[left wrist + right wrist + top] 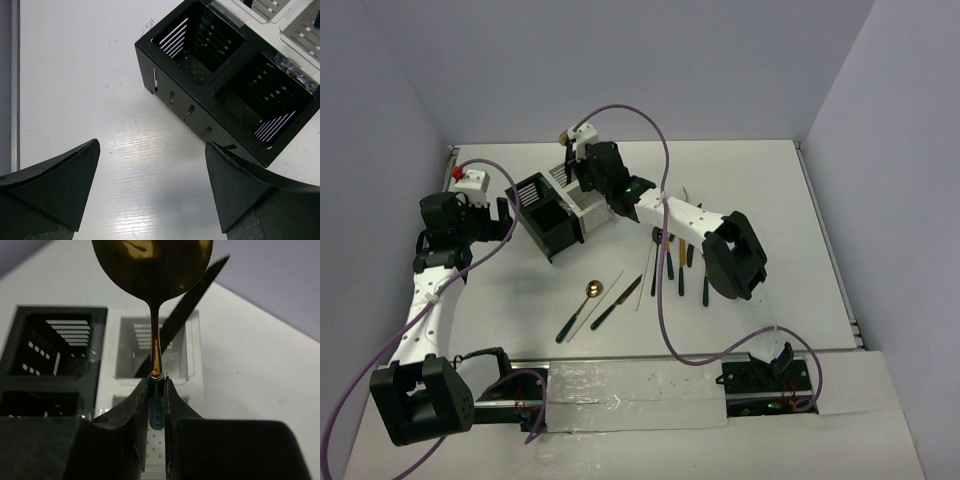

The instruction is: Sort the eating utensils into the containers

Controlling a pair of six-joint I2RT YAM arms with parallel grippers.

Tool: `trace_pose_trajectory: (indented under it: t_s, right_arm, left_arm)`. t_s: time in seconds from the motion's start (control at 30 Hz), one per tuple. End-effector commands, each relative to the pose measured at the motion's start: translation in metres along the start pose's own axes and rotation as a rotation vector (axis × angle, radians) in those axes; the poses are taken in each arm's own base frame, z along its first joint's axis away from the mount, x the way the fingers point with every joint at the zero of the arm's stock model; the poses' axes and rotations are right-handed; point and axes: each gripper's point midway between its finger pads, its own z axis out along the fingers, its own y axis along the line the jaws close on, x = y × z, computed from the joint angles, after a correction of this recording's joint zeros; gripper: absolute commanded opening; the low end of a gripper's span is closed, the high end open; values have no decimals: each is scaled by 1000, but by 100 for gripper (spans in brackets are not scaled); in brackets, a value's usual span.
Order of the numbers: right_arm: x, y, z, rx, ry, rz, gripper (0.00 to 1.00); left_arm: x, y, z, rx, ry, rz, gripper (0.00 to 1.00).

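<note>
2 caddies stand joined, left of centre in the top view: 1 black caddy [185, 110] and 1 white caddy [112, 342], each with 2 square compartments. 1 black serrated knife [192, 292] leans in a white compartment. Both black compartments look bare in the left wrist view.

Loose on the tabletop [770, 200] lie 1 gold-headed spoon [592, 291], 1 dark-handled piece [615, 303] beside it and 2 pale chopsticks [603, 298]. About 4 more dark utensils [681, 268] lie partly hidden under the right arm.

The right hand [156, 382] reaches to the caddies' upper side, pinched tight on the green handle of a held spoon [152, 270]. The white caddy sits directly behind that spoon in the right wrist view. The left hand [152, 145] hovers just left of the black caddy, fingers spread wide, holding nothing. Bare tabletop stretches across the right of the frame to the edge rail.
</note>
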Motion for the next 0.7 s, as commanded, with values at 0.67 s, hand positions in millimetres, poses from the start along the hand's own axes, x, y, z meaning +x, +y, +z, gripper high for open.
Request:
trace_pose_trajectory:
  t_s: [0.67]
  right_arm:
    - [76, -17, -6, 48, 305, -90, 13]
  left_arm:
    - [-10, 7, 1, -27, -41, 15, 97]
